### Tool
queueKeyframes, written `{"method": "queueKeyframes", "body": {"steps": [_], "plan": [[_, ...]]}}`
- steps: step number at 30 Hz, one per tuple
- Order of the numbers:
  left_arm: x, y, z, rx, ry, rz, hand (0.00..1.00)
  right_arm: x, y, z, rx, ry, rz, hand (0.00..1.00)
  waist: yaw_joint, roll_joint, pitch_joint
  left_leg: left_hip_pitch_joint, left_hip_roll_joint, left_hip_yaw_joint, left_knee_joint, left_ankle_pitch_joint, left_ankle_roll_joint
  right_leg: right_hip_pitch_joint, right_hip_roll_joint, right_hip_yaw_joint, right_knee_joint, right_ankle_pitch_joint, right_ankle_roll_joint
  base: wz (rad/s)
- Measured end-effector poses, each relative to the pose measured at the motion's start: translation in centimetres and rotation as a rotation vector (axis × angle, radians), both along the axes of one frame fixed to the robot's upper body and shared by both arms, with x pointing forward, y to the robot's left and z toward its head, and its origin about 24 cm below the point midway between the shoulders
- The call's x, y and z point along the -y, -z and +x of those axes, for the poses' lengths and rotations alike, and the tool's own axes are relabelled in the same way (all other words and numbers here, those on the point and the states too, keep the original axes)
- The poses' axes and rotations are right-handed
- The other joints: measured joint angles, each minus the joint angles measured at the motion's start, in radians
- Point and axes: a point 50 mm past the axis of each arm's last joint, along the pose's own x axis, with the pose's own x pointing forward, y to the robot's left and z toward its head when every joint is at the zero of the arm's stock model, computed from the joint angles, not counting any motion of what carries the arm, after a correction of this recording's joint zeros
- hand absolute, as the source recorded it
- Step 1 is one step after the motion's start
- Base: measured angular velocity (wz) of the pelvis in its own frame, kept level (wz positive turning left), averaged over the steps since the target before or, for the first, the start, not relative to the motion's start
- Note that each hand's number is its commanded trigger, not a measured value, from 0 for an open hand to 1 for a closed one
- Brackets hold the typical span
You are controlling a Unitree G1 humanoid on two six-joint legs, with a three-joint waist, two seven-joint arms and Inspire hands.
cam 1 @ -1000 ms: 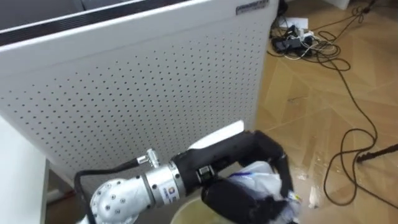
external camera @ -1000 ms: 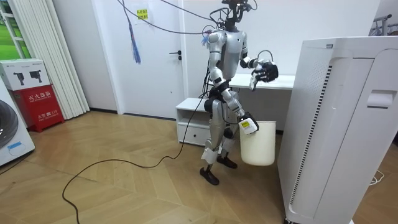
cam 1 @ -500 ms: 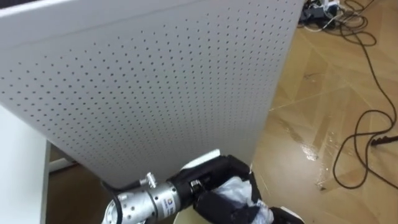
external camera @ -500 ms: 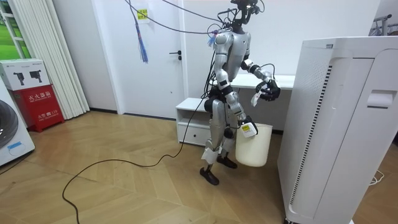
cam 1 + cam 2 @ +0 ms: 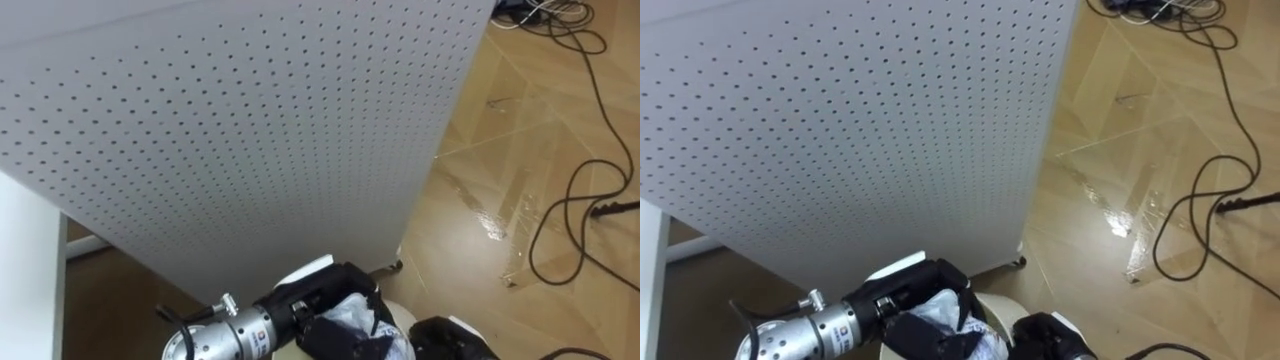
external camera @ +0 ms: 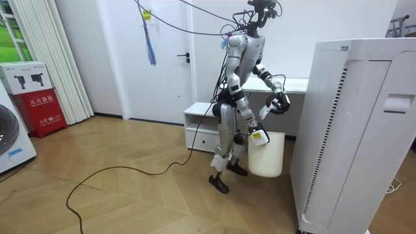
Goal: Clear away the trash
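Left hand (image 5: pixel 322 342) — fingers curled round crumpled white garbage (image 5: pixel 352 310) — above bin (image 6: pixel 268 156)

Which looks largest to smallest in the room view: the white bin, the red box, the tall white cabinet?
1. tall white cabinet, nearest the camera.
2. red box and white bin look alike; not ranked.

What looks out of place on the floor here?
Loose dark cables trail across the wood floor right of the white perforated cabinet, and a glossy, wrinkled clear strip lies on the boards. Nothing looks spilled.
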Motion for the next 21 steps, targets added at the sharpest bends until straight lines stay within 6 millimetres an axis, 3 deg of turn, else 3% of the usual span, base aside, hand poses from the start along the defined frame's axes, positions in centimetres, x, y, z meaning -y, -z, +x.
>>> {"method": "queueKeyframes", "body": {"steps": [1,21], "plan": [[-0.01,0.02,0.00,0.003,-0.002,0.006,0.00,-0.01,0.00,0.00,0.000,0.000,0.000,1.00,0.000,0.000,0.0002,-0.004,0.000,0.000,0.002,0.000,0.000,-0.004,0.000,0.000,0.000,0.000,0.000,0.00],[-0.15,0.69,0.05,-0.014,-0.039,0.016,0.00,-0.07,0.10,-0.05,0.003,0.017,-0.013,1.00,0.000,0.001,0.0010,-0.037,-0.002,0.000,0.048,0.005,0.008,-0.030,-0.009,-0.005,0.039,0.000,0.000,0.00]]}}
